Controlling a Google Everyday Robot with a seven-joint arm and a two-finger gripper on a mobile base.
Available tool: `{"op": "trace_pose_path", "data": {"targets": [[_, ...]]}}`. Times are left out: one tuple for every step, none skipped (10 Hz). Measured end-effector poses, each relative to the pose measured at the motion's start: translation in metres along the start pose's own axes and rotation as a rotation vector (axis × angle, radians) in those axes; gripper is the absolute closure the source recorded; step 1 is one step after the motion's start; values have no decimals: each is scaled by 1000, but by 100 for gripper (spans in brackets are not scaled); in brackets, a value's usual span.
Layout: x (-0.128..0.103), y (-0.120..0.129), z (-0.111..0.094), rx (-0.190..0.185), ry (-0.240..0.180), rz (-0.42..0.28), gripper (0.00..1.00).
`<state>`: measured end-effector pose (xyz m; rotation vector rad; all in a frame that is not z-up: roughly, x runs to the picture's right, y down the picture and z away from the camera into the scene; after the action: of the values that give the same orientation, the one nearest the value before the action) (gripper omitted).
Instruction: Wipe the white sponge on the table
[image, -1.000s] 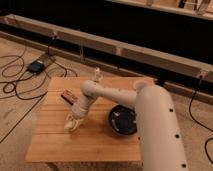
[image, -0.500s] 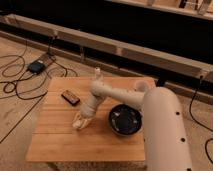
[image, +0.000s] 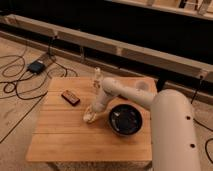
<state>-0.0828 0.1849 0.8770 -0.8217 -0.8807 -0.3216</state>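
Note:
The table (image: 60, 140) is a light wooden slatted top. My white arm reaches in from the right and bends down to the table's middle. My gripper (image: 89, 117) is down at the tabletop, just left of the black bowl (image: 125, 119). A small cream mass at the gripper's tip looks like the white sponge (image: 88, 119), pressed against the wood; I cannot separate it clearly from the gripper.
A dark brown-red bar (image: 70, 97) lies on the table to the upper left of the gripper. The black bowl stands close on the gripper's right. Cables and a small dark box (image: 36, 66) lie on the floor to the left.
The gripper with the cream mass has slid rightward across the tabletop, from the left-centre toward the bowl. The brown-red bar, hidden partly by the arm before, now shows fully.

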Motion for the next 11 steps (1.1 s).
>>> {"op": "trace_pose_path", "data": {"targets": [[6, -3, -5, 14, 9, 7, 100], [12, -8, -9, 28, 14, 9, 100], [15, -17, -11, 43, 16, 4, 100], [16, -24, -12, 53, 14, -1, 100], [15, -33, -11, 61, 11, -9, 100], [12, -45, -8, 72, 3, -24, 100], [9, -52, -5, 79, -5, -32, 100], [4, -59, -2, 88, -17, -39, 100], [-4, -68, 2, 98, -34, -52, 100], [-14, -76, 7, 107, -51, -74, 100], [-23, -80, 11, 110, -67, -90, 100]]}}
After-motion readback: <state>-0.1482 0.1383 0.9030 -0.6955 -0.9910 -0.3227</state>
